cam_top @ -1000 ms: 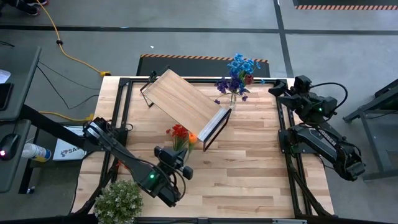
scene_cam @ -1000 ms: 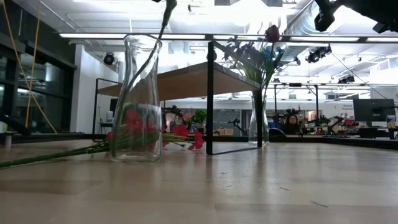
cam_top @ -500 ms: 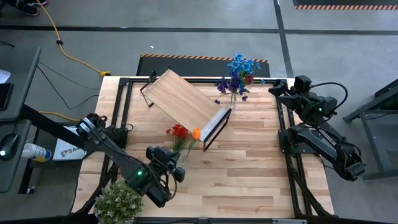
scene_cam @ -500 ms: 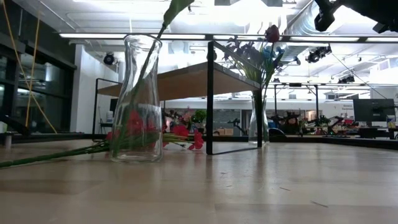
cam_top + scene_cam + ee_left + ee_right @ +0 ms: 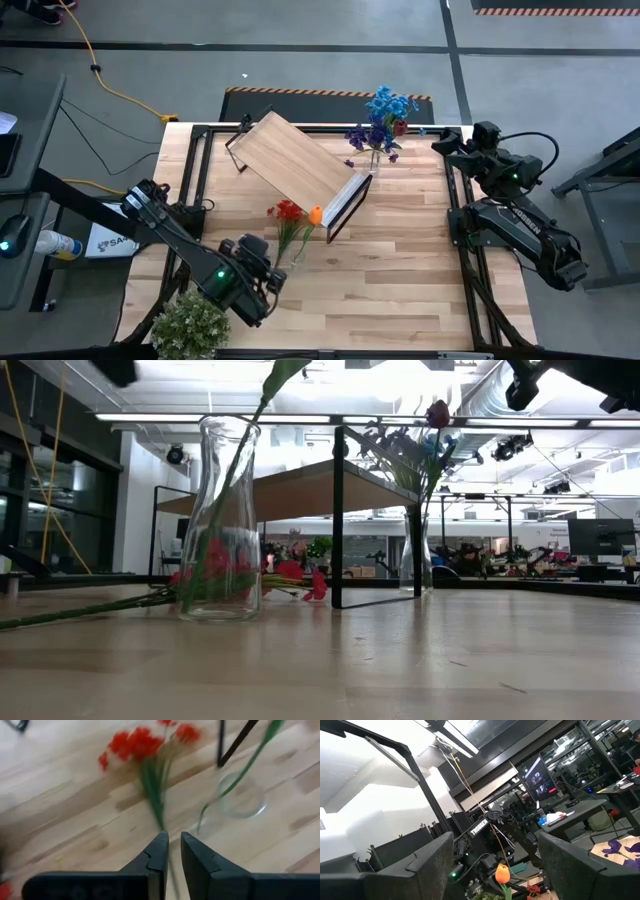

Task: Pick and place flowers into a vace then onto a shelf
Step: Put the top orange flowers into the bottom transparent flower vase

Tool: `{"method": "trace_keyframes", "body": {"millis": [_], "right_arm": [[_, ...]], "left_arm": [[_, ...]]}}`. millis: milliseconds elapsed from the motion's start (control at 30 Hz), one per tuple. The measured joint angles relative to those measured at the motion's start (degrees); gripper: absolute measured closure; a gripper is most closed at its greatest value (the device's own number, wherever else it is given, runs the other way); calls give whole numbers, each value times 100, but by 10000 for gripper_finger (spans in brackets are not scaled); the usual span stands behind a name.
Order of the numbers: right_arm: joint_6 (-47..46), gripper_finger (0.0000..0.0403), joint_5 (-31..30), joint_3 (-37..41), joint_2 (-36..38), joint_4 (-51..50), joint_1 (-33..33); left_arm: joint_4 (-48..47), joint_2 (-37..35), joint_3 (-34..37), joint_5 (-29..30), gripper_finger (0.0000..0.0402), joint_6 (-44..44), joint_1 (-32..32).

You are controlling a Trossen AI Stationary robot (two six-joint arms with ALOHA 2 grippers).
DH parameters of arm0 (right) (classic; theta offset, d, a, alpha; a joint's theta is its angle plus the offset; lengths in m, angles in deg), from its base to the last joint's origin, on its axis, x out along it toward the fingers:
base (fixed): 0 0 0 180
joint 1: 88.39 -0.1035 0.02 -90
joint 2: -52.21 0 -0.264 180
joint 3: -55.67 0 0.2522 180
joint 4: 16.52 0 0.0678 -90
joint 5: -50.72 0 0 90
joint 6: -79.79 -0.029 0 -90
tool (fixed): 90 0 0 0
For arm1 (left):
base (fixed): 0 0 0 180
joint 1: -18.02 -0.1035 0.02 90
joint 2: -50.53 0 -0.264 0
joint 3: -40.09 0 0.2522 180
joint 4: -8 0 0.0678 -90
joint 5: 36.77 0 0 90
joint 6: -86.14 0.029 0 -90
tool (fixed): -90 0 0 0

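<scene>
Retreating toward the table's (image 5: pixel 400 290) near-left corner, my left pincer (image 5: pixel 173 851) has released its stem, fingers nearly closed, empty. Orange flower (image 5: pixel 315 214) now rests in the vase (image 5: pixel 220 520); right pincer (image 5: pixel 447 143) unchanged, parked, spread wide.

The shelf (image 5: pixel 300 168) stands diagonally across the far middle of the surface (image 5: pixel 400 280), its black legs walling off the ground beneath it. A vase of blue and purple flowers (image 5: pixel 378 125) stands just beside its far right corner. Red flowers (image 5: pixel 291 220) lie near the shelf's near end, beside a clear vase (image 5: pixel 220 520) holding an orange flower. A leafy clump (image 5: pixel 190 325) fills the near left corner. The near right half of the surface lies open.
</scene>
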Motion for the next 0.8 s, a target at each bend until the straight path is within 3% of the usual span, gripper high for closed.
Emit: {"method": "trace_keyframes", "body": {"millis": [200, 800], "right_arm": [[-2, 123, -37, 0, 0, 0, -1], [0, 123, -42, 0, 0, -2, -1]], "left_arm": [[-173, 2, 0, -674, 316, 9, 2], [-355, 7, 0, -533, 314, 314, 139]]}}
